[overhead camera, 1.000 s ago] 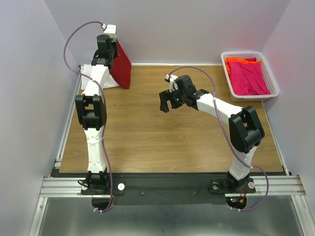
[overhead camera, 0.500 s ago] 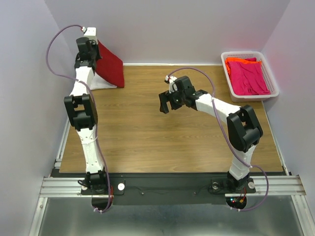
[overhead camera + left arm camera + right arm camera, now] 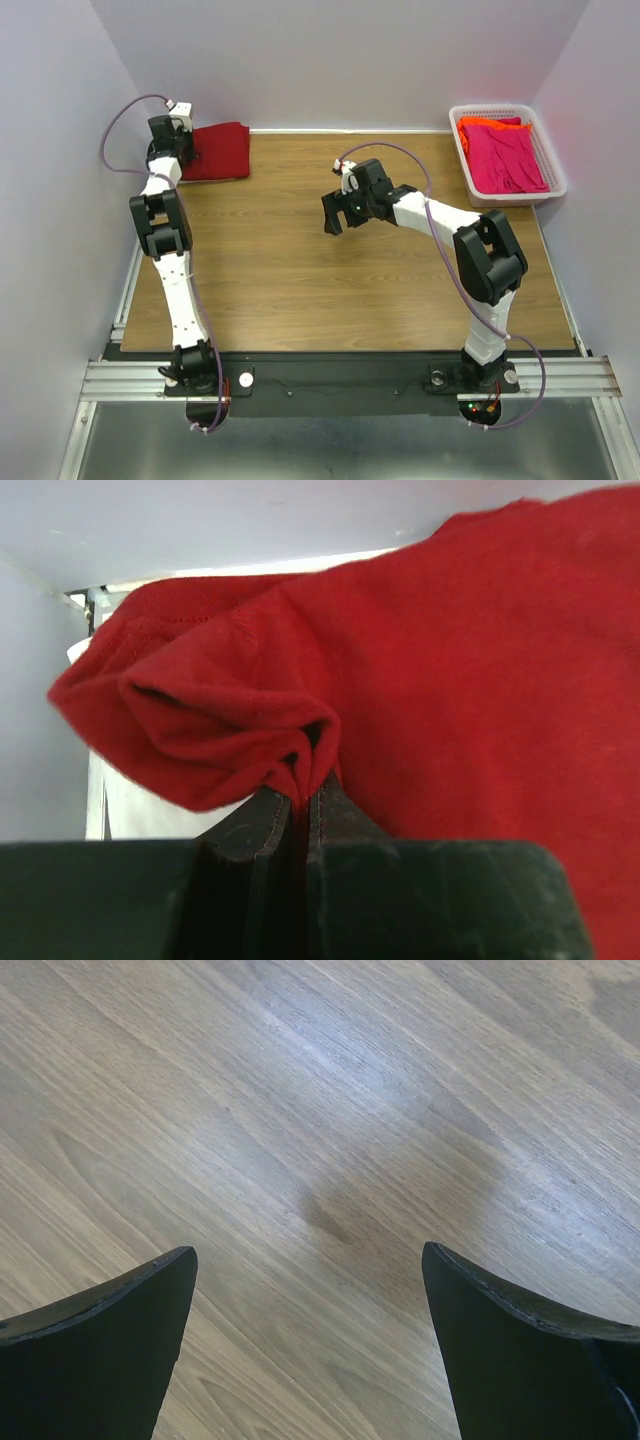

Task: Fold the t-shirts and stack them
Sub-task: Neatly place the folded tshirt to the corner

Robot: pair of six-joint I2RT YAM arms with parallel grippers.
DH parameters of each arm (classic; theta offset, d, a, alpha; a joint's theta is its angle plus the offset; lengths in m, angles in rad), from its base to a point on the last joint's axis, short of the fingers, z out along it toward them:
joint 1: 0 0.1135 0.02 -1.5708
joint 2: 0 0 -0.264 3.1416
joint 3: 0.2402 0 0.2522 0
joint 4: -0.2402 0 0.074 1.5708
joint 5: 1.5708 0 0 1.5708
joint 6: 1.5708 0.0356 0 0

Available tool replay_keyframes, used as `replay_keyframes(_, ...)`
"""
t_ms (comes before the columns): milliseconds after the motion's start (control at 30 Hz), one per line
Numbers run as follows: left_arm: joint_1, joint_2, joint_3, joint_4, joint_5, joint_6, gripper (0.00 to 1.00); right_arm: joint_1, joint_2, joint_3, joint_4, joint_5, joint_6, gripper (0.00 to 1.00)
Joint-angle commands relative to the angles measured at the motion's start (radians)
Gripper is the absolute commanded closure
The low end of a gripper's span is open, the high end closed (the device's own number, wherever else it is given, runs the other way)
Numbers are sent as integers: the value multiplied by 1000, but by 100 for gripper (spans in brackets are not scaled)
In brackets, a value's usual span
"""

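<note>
Far left, against the back wall, the left gripper (image 3: 300,802) pinches a bunched fold of the dark red t-shirt (image 3: 220,152), which lies flat to that gripper's right with its long axis along the wall. Only the left wrist view shows white cloth (image 3: 140,815) under the fold. Further right, the right gripper (image 3: 310,1350) hangs spread over the bare table (image 3: 300,280). Well to its right, the pink t-shirt (image 3: 510,160) and orange t-shirt (image 3: 485,125) lie in the basket (image 3: 556,180).

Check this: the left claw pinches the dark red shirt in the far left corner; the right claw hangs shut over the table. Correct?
No: the right wrist view shows the right claw open, not shut. The left claw does pinch the dark red shirt.
</note>
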Motion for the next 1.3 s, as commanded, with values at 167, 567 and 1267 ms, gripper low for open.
replay_keyframes(167, 12, -25, 125, 8, 1, 121, 91, 5, -4, -7, 0, -21, 3, 0)
replay_keyframes(567, 45, -194, 117, 14, -131, 209, 20, 4, -44, -17, -6, 6, -16, 0)
replay_keyframes(1267, 59, -451, -171, -207, 156, 170, 37, -105, -60, -13, -60, -153, 18, 0)
